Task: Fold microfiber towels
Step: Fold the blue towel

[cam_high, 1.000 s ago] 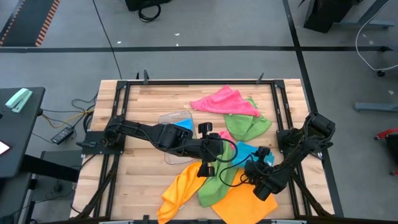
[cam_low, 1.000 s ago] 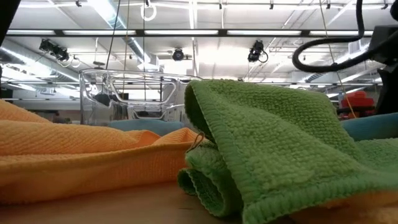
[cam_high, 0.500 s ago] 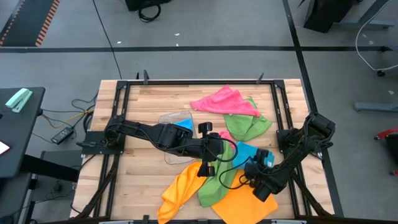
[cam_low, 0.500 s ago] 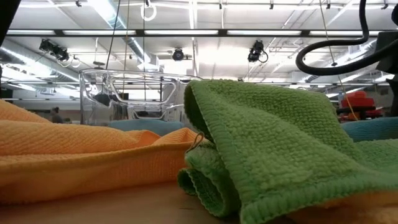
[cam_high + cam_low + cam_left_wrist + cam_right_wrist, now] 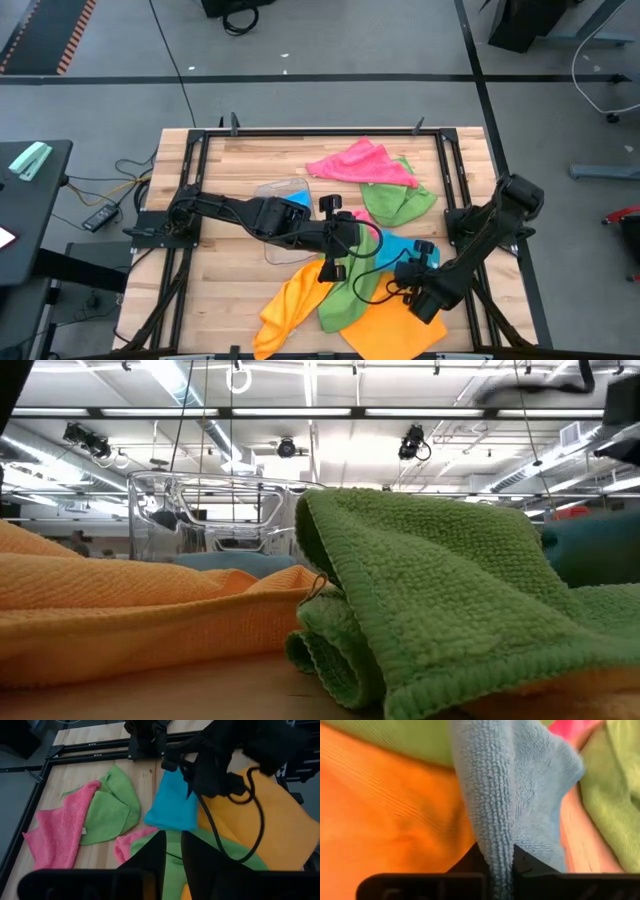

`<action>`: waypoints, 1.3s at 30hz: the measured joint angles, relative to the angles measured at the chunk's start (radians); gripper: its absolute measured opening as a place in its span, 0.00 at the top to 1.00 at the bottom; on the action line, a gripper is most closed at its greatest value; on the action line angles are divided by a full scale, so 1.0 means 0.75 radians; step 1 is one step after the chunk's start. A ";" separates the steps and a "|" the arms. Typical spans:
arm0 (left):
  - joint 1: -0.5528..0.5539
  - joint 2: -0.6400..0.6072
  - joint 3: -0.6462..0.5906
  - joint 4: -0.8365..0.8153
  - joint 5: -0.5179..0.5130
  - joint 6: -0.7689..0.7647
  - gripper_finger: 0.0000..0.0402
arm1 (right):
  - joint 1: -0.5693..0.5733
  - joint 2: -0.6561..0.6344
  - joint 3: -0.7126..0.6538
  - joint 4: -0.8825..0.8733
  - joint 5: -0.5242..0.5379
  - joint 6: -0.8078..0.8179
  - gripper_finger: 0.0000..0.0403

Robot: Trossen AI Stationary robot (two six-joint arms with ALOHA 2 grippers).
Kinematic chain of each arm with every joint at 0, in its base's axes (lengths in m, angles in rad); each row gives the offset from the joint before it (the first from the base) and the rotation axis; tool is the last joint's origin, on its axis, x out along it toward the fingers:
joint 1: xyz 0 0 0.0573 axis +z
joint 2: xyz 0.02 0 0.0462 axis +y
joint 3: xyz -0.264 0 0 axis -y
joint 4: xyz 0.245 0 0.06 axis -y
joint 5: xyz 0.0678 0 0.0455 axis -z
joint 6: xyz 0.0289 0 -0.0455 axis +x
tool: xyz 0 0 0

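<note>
Right gripper [image 5: 496, 857] pinches a fold of the soft sky-blue microfiber towel [image 5: 517, 795] at the table's four o'clock; left gripper [image 5: 172, 852] hovers mid-table, fingers narrow, gripping nothing.

No legible text, label, brand, number or sign in any of my views. Towels, my arms and table carry no readable marking.
</note>
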 joint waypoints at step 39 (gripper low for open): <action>0.026 0.007 -0.134 0.060 0.046 -0.003 0.84 | -0.131 -0.802 0.001 0.257 -0.556 -0.130 0.95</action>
